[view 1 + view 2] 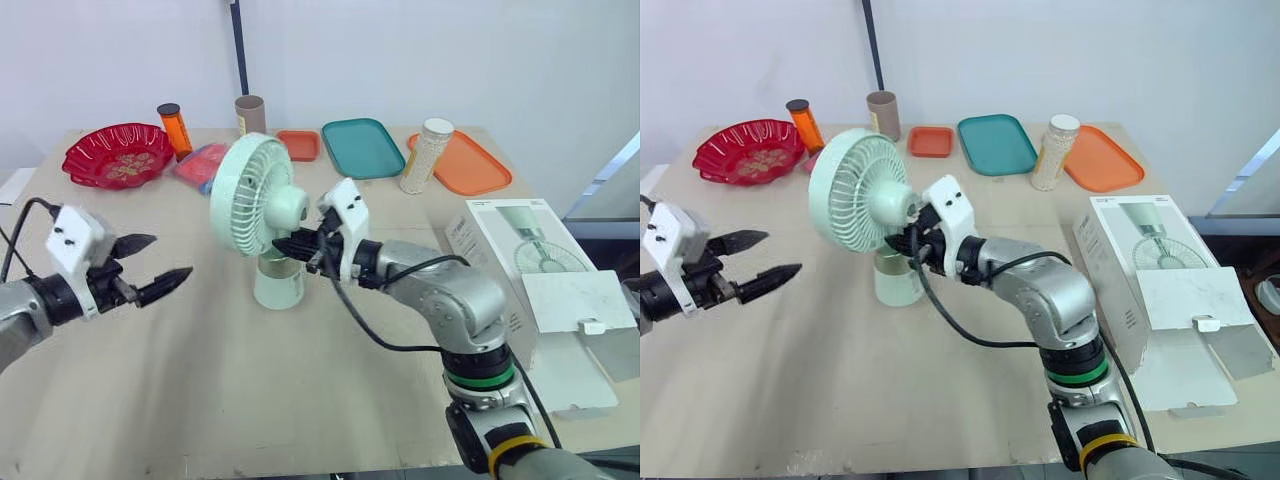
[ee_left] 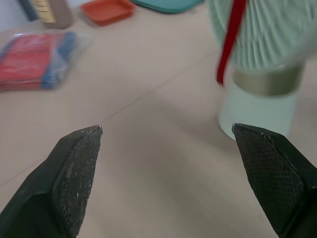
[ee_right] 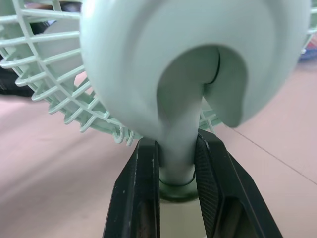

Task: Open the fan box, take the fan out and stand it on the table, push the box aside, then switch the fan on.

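Fan [image 1: 255,200] is out of the box and held just above the table [image 1: 200,400], centre of the frame, slightly left. Its base hangs a little above the tabletop and the grille faces frame left.

Right gripper [image 3: 177,148] is clamped on the fan. The wrist view shows both black fingers [image 3: 141,188] pressed against the neck just under the motor housing, one on each side. The arm comes in from lower right of the frame.

Left gripper [image 1: 172,256] is at mid-left of the frame with its fingers wide apart, holding nothing. It's off the table surface and aimed at the fan base, near it but not touching. Its wrist view shows a red strip [image 2: 230,42] hanging across the front of the grille.

Fan box [image 1: 520,270] lies flat at the right edge of the frame, well apart from the fan. The printed fan picture faces up and the end flap [image 1: 575,300] is open toward lower right.

Back row along the top of the frame, left to right:
- red bowl [image 1: 118,153]
- orange bottle [image 1: 175,128]
- red/blue packet [image 1: 203,163]
- cardboard tube [image 1: 250,114]
- small orange tray [image 1: 299,144]
- teal tray [image 1: 362,147]
- jar of white granules [image 1: 427,155]
- large orange tray [image 1: 470,165]

The jar stands just beside the large orange tray. I can't tell whether they touch.
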